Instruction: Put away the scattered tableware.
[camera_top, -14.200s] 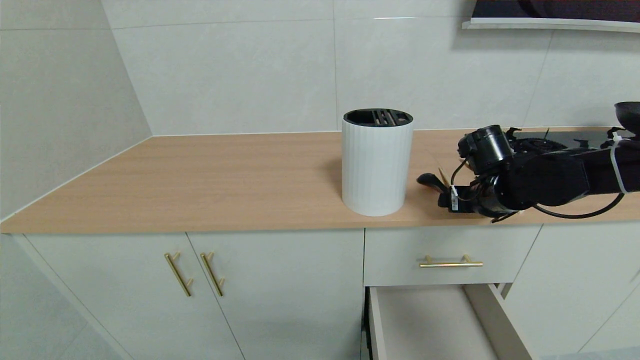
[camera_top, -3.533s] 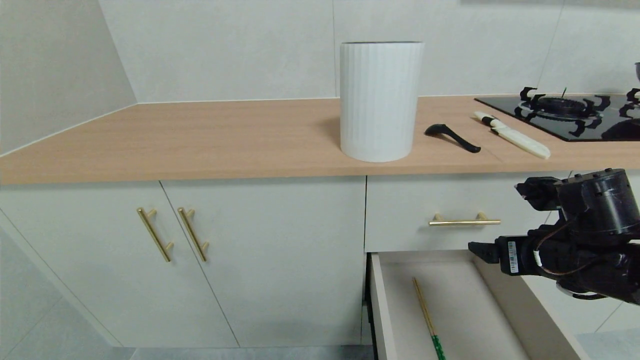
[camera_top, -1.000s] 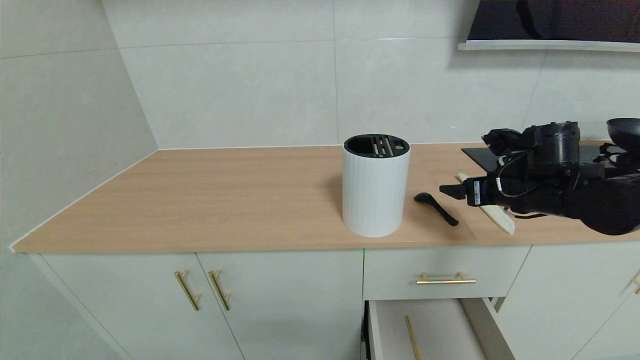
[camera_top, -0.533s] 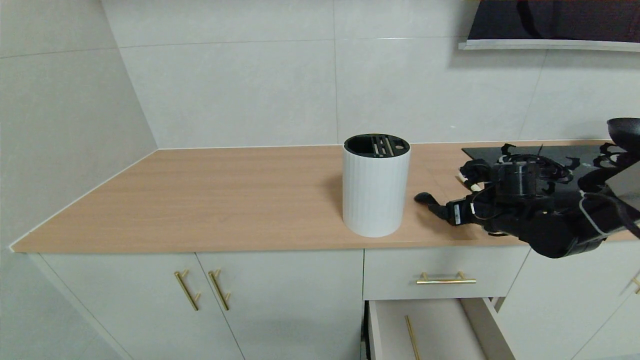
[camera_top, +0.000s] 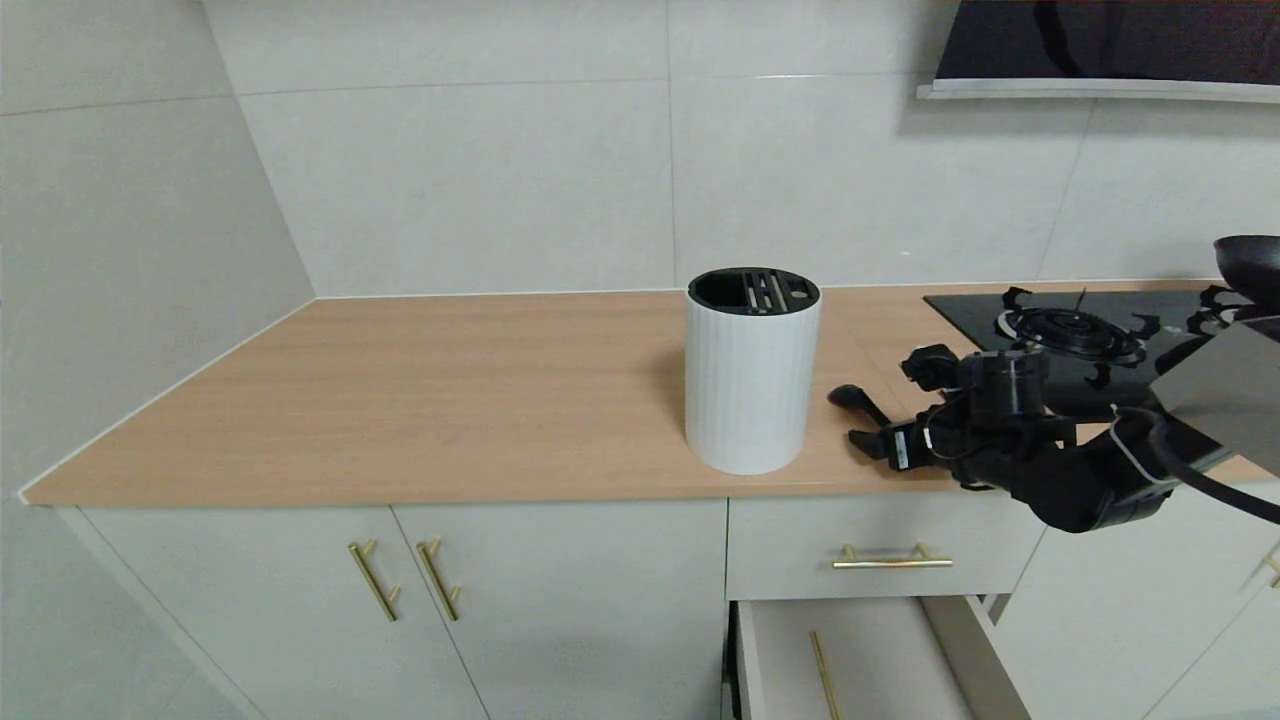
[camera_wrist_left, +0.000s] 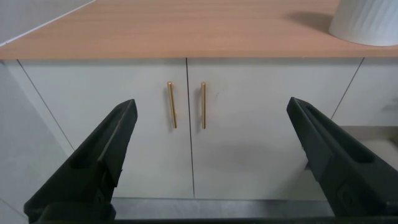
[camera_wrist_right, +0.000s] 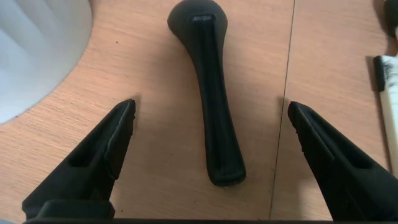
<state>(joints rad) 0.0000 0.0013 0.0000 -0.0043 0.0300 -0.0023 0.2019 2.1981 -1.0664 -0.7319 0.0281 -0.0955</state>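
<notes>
A black spoon (camera_wrist_right: 211, 93) lies on the wooden counter (camera_top: 450, 400), just right of the white ribbed utensil holder (camera_top: 752, 385). My right gripper (camera_wrist_right: 210, 109) is open and low over the counter, one finger on each side of the spoon's handle, apart from it. In the head view the right gripper (camera_top: 868, 440) covers part of the black spoon (camera_top: 848, 396). A white knife (camera_wrist_right: 388, 118) lies beside the spoon. My left gripper (camera_wrist_left: 211, 109) is open and holds nothing, facing the cabinet doors below the counter.
An open drawer (camera_top: 860, 660) under the counter holds a chopstick (camera_top: 822, 672). A black gas hob (camera_top: 1075, 330) with a dark pan (camera_top: 1250, 255) sits at the counter's right. Two gold door handles (camera_wrist_left: 186, 104) face the left wrist. The utensil holder (camera_wrist_right: 37, 50) stands close to the spoon.
My right gripper has come down and a little left, from above the knife to counter level around the black spoon. The left arm and the head view have stayed put over the last second.
</notes>
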